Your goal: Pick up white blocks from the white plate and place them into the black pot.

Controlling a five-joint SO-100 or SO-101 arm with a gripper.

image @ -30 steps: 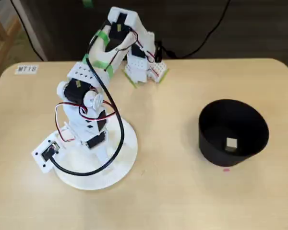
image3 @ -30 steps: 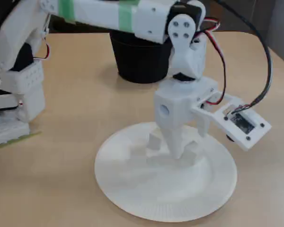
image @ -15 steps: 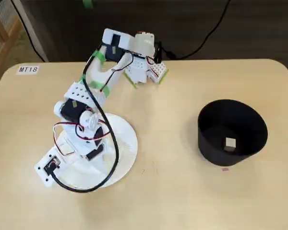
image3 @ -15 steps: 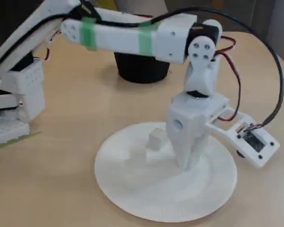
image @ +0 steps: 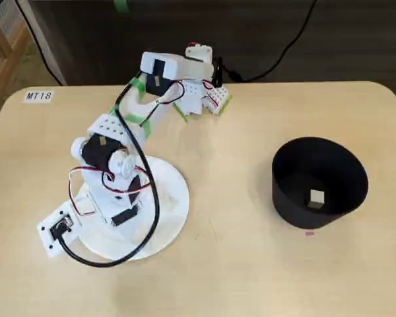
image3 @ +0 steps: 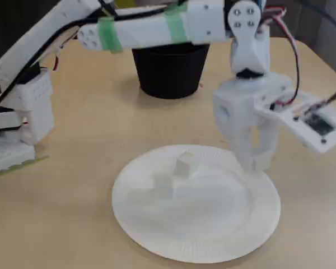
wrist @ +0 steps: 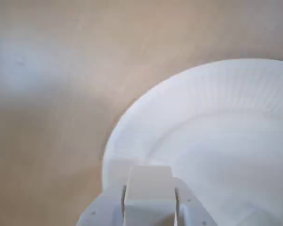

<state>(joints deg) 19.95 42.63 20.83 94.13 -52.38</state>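
Observation:
My gripper [image3: 256, 162] hangs a little above the right rim of the white plate [image3: 201, 246], shut on one small white block [image3: 262, 161]. In the wrist view that block [wrist: 148, 190] sits between the fingers over the plate's ribbed rim [wrist: 217, 89]. Two more white blocks [image3: 185, 164] [image3: 162, 182] lie on the plate, left of the gripper. The black pot [image3: 168, 70] stands behind the plate. Seen from above, the arm covers much of the plate [image: 175, 191], and the pot [image: 320, 181] stands far to the right with one white block [image: 316, 197] inside.
The arm's base [image: 198, 92] is fixed at the table's back edge, with black cables trailing off behind. A label reading MT18 [image: 38, 96] is stuck at the back left corner. A small pink mark [image: 310, 232] lies just in front of the pot.
The gripper has risen off the plate's middle with a block between its fingers and shifted toward the plate's edge, rightward in the side view. Two blocks stay on the plate.

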